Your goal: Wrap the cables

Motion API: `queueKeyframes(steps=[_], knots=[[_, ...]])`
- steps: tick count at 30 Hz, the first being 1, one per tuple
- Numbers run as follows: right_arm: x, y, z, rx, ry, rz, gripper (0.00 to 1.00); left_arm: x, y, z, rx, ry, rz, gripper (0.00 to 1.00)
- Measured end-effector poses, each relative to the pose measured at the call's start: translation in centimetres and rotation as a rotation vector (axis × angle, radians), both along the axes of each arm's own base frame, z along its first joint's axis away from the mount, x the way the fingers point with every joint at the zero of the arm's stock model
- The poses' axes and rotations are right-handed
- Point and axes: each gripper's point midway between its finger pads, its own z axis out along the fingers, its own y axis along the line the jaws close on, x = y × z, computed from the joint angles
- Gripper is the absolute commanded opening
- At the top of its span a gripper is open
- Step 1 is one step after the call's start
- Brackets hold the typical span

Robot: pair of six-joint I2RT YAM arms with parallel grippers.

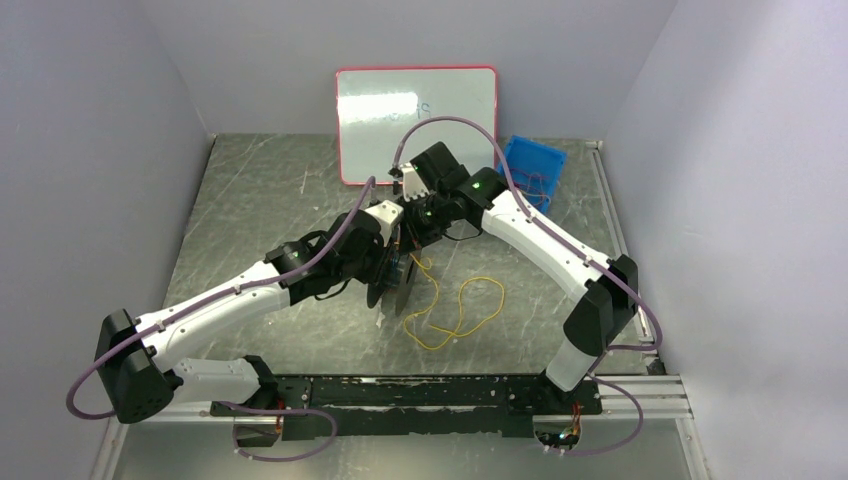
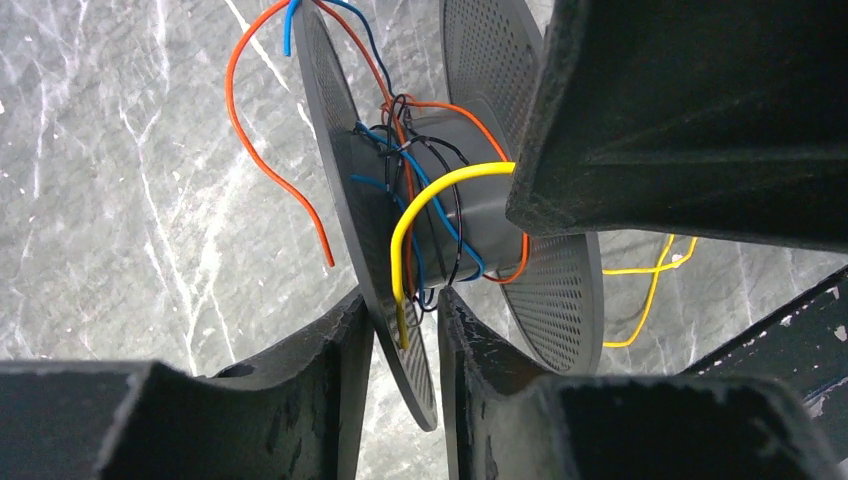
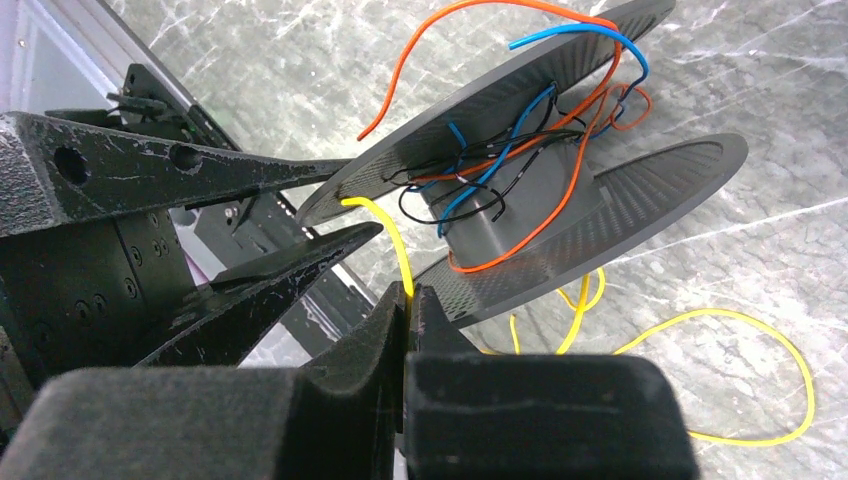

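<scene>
**While one gripper is open around the yellow cable's end, the yellow cable is pinched by the other**

Where the two arms meet above the middle of the table (image 1: 260,200), a grey spool (image 1: 395,272) stands on the surface. It has two perforated discs on a plain hub.

- Cables: thin wires are wound loosely and untidily round the hub. An orange cable (image 2: 232,110), a blue cable (image 2: 288,25) and black strands are seen there.
- The yellow cable (image 2: 440,190) is arched over the hub from one disc's edge. Most of its length is left lying in open loops on the table, just right of the spool.
- Left gripper (image 2: 402,310): its fingers are still open, with the yellow cable's end between them.
- Right gripper (image 3: 410,295): its fingers are pressed together, with the yellow cable nipped at the tips, just above the spool.

Views compared:
- The overhead view alone shows the whiteboard (image 1: 415,120) and the blue bin (image 1: 530,165) at the far edge. The fingertips are masked there by the arms.
- The left wrist view shows the yellow cable's end between the open fingers.
- The right wrist view alone shows the pinch on the yellow cable. It also shows the orange and blue ends standing free above the top disc.
</scene>
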Motion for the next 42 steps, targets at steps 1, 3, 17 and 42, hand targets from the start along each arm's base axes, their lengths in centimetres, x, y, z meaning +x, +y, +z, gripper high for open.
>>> queueKeyframes(steps=[1,3,17,42], knots=[[-0.03,0.01,-0.02,0.0,0.001,0.001,0.0,0.01,0.02,-0.01,0.0,0.0,0.001,0.33],[-0.06,0.01,-0.05,0.0,0.002,0.001,0.0,-0.01,0.01,-0.01,0.001,0.0,0.0,0.32],[-0.23,-0.1,-0.41,-0.012,0.009,-0.004,0.0,-0.06,0.04,-0.35,0.011,0.009,-0.002,0.07],[-0.43,-0.8,-0.01,-0.001,-0.043,-0.078,0.47,-0.26,-0.38,0.11,0.006,-0.028,-0.019,0.07]])
